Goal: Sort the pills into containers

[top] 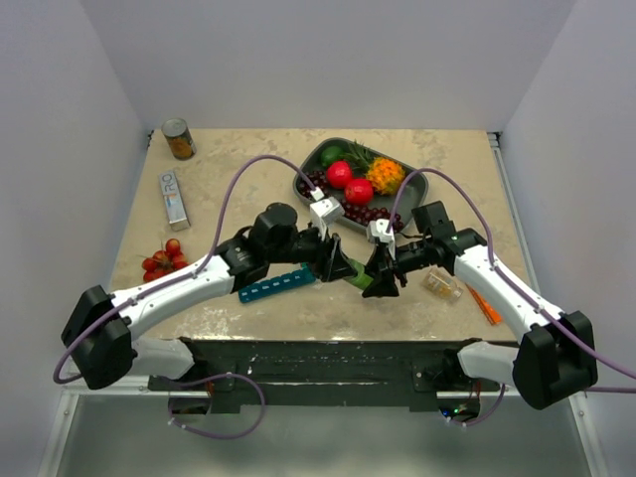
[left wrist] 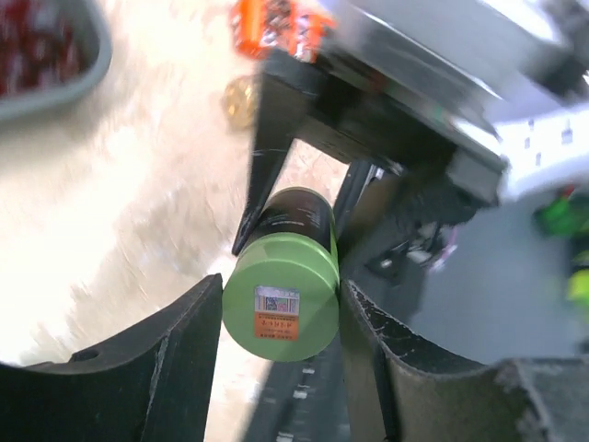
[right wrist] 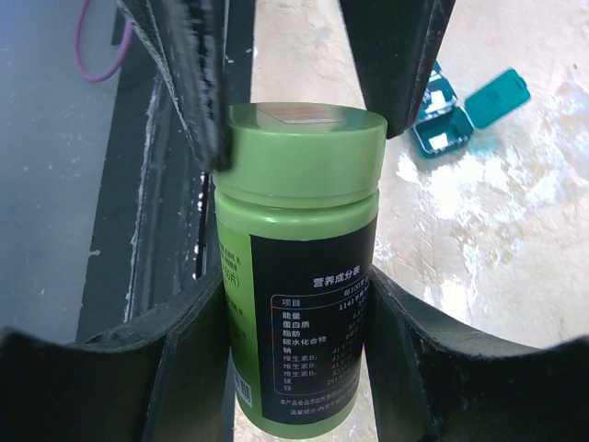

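A stone-patterned beige table [top: 248, 149] carries everything. At its far left a round metal can [top: 179, 139] is seen. Nearer lie a flat silvery box [top: 174, 197] and then a cluster of glossy red tomatoes [top: 164, 260].

The organizer [top: 283, 285], a long narrow strip of teal plastic divided into small square compartments, lies near the front edge, just left of the grippers. In the right wrist view one hinged lid is seen raised.

The left gripper [left wrist: 281, 285] is closed on the smooth green cap of a cylindrical bottle [right wrist: 299, 322], with matte black fingers [left wrist: 184, 359] pressed against both sides of the cap. The bottle's green plastic body, wrapped in a black printed label, is clamped by the right gripper [right wrist: 296, 276].

Beyond the grippers a dark grey oval tray [top: 410, 169] is filled with round red fruit, a spiky orange one and dark grapes. To the right, a small clear box [top: 442, 286] and a thin orange stick [top: 484, 304] lie near the right arm.
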`<action>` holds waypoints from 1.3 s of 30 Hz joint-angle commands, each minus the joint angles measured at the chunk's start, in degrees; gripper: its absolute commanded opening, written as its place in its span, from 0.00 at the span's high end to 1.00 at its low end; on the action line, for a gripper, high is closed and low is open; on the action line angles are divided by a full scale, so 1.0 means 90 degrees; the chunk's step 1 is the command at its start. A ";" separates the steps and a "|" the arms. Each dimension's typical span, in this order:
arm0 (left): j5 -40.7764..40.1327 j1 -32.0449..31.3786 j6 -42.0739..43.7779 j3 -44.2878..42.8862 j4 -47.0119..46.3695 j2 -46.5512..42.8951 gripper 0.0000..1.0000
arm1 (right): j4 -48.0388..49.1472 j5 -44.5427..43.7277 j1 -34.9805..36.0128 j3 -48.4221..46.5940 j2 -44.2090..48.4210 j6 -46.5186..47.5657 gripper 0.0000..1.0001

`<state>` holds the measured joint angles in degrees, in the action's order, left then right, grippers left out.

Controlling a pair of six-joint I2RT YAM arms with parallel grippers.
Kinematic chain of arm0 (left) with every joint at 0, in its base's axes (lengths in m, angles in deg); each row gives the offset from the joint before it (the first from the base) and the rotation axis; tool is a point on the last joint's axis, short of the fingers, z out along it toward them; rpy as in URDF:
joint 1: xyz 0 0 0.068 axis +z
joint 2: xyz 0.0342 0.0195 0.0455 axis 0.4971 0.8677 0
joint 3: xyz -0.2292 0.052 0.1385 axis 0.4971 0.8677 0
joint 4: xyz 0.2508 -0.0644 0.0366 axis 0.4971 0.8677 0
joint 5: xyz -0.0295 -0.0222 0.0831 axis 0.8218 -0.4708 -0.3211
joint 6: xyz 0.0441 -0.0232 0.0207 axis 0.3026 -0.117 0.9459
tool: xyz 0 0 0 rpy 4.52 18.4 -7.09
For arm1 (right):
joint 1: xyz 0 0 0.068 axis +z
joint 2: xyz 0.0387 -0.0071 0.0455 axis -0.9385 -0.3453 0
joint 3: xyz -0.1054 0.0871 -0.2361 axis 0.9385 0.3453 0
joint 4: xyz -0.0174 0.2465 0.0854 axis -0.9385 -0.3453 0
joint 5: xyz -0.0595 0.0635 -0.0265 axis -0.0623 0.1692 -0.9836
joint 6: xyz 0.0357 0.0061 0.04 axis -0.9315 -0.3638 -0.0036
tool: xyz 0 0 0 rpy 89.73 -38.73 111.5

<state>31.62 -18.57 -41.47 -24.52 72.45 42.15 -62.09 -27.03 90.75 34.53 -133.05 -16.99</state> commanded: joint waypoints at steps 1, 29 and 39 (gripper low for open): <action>-0.0292 -0.0092 -0.2967 -0.1312 0.1641 0.0471 1.00 | 0.0554 -0.0111 0.0016 0.0017 0.0090 -0.0157 1.00; -0.0087 0.0375 -0.0560 -0.0741 0.1713 -0.1314 0.04 | 0.0369 0.0025 -0.0101 0.0017 0.0305 0.0027 1.00; -0.0626 0.0415 0.1483 0.1642 -0.0989 -0.3015 0.00 | 0.0115 0.0172 -0.0130 -0.0022 0.0256 0.0378 1.00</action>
<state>26.37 -15.21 -36.42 -14.09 77.82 15.97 -60.05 -29.02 89.98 35.05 -131.69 -16.14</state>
